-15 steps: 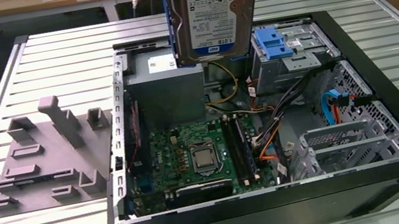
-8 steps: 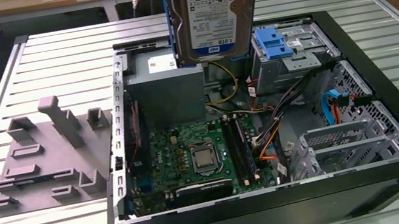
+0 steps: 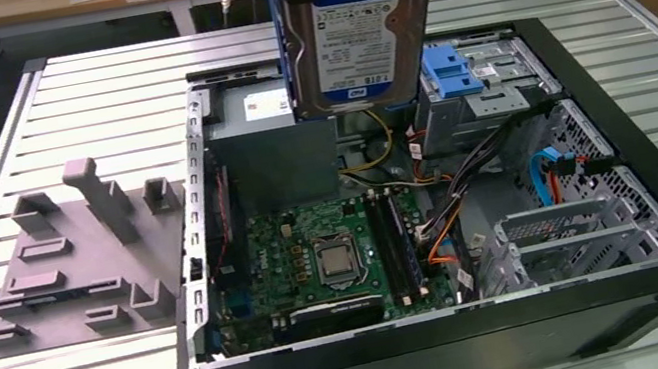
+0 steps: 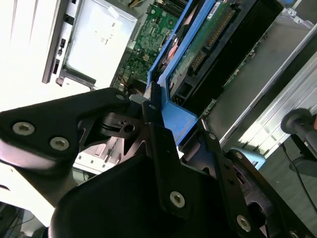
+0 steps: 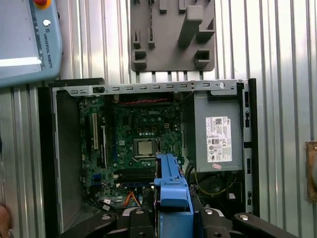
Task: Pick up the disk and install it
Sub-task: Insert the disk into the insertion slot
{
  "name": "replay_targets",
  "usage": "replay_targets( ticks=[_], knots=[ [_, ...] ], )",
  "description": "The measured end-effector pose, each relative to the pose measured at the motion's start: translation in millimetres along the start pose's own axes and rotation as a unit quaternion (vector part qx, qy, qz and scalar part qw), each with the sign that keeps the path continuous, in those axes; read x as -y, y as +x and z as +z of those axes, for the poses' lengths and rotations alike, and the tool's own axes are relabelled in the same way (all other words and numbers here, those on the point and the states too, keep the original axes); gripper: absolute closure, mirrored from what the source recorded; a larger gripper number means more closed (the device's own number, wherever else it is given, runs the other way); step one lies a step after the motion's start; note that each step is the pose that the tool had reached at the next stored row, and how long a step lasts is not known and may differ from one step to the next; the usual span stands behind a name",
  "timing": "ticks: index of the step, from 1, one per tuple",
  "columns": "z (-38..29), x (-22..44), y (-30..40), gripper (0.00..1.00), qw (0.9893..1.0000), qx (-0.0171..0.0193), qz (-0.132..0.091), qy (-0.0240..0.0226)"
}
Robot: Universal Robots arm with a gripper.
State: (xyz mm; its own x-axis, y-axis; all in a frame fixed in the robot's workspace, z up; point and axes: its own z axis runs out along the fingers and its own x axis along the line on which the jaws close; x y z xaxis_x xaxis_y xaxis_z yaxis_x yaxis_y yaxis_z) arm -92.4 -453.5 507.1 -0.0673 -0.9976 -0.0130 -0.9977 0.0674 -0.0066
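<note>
a slatted metal table (image 3: 83, 96) is seen carrying everything else. an open black case (image 3: 467, 348) is laid on its side on the table, its inside turned upward. a grey fixture (image 3: 75, 280) with upright pegs is set on the table just beside the case, on the exterior view's left. a grey pendant (image 5: 25, 39) is seen near a corner of the case in the first wrist view. inside the case, a grey power supply (image 3: 276, 153) with a white sticker is mounted against one wall, and a green board (image 3: 313, 248) is fixed flat on the floor next to it. the disk (image 3: 363, 31) is held up in the air above the case, clear of it, stood on edge with its white-and-blue label turned toward the exterior camera. it is hung over the area between the power supply and the drive cage (image 3: 490, 95). the disk is framed by a blue carrier (image 5: 171, 186), seen edge-on in both wrist views. the gripper (image 4: 173, 124) is closed onto the carrier's end tab, black fingers (image 4: 158, 148) being pressed to either side of the blue plastic, so the disk is carried by it. a blue latch (image 3: 450, 72) with ridged steps is seated on the cage, just beside the disk's lower edge in the exterior view. a square silver chip (image 3: 338, 262) is seated in the middle of the board
</note>
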Motion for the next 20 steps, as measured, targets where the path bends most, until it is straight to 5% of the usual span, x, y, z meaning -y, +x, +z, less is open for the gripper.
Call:
replay_targets(
  ticks=[11,20],
  knots=[
    [1.5,8.1,12.7,0.64,1.0000,0.0000,0.000,-0.0004],
    [4.2,10.2,43.9,0.64,1.0000,0.0000,0.000,-0.0004]
  ],
)
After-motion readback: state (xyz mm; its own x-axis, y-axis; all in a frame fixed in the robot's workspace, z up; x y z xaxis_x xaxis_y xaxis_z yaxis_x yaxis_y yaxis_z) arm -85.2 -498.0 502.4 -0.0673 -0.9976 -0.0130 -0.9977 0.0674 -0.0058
